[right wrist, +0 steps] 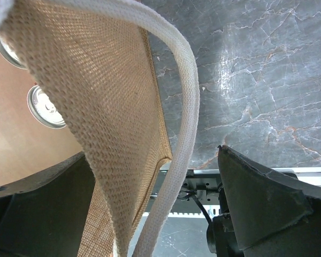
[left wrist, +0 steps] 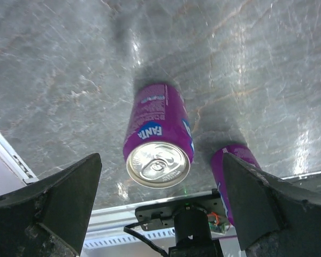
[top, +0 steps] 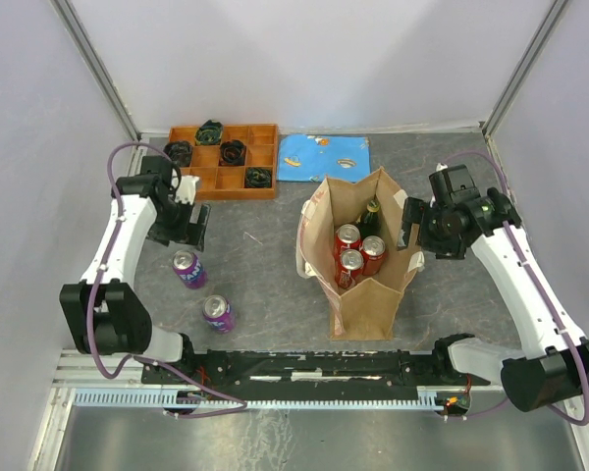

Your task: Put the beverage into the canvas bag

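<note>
The tan canvas bag (top: 365, 294) stands open mid-table, holding three red cans (top: 348, 238) and a dark bottle (top: 371, 218). Two purple Fanta cans stand upright on the table to its left, one (top: 187, 267) farther back and one (top: 218, 313) nearer the front. My left gripper (top: 187, 231) hovers open just behind and above the farther can, which the left wrist view shows below and between the fingers (left wrist: 158, 134). My right gripper (top: 412, 237) is open, its jaws either side of the bag's right wall (right wrist: 96, 107) and white strap (right wrist: 184, 128).
An orange-brown compartment tray (top: 198, 180) with dark coiled items sits at the back left. A blue sheet (top: 324, 157) lies beside it. A black rail (top: 304, 368) runs along the near table edge. White walls enclose the sides.
</note>
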